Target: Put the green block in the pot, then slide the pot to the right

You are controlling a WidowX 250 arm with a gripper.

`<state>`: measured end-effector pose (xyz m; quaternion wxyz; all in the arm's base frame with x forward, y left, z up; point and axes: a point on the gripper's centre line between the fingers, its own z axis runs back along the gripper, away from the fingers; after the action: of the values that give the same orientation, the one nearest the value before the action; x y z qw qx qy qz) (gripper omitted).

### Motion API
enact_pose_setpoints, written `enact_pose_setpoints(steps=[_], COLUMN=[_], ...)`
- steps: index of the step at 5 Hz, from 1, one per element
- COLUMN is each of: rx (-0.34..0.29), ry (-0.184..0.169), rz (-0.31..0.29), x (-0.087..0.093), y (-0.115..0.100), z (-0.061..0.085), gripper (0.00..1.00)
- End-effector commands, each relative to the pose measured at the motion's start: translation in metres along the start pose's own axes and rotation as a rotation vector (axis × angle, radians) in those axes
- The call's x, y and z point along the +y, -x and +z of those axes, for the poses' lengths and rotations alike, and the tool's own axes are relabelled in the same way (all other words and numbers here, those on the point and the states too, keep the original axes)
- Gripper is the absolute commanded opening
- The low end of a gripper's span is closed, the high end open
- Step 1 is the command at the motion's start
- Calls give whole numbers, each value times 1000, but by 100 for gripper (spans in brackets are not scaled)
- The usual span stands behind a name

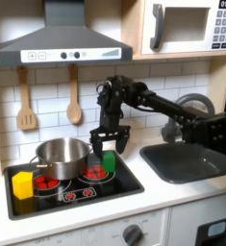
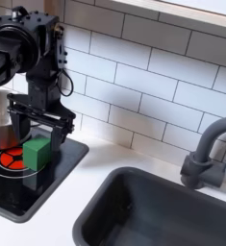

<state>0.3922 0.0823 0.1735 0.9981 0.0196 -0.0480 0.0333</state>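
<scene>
Gripper point(image 1: 109, 146) is open at the green block point(image 2: 35, 152) on the burner point(image 1: 97, 174), w/ pot point(image 1: 62, 156) beside it.

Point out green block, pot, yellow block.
green block point(image 1: 109, 161): first exterior view, on its front face.
pot point(image 1: 62, 159): first exterior view, on its side wall.
yellow block point(image 1: 23, 184): first exterior view, on its front face.

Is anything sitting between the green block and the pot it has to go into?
Nothing visible. In the first exterior view the green block sits at the gripper, just right of the pot, with bare stovetop between them. The yellow block stands left of the pot.
</scene>
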Motion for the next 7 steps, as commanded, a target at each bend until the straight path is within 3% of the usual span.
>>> enact_pose_setpoints(steps=[1,3,7], rx=[29,72,74], ry=[-1,3,-2], rz=[-1,-15,-43], x=[0,2,2], y=[-2,-1,4], z=[-12,-30,-35], gripper=[100,100,100])
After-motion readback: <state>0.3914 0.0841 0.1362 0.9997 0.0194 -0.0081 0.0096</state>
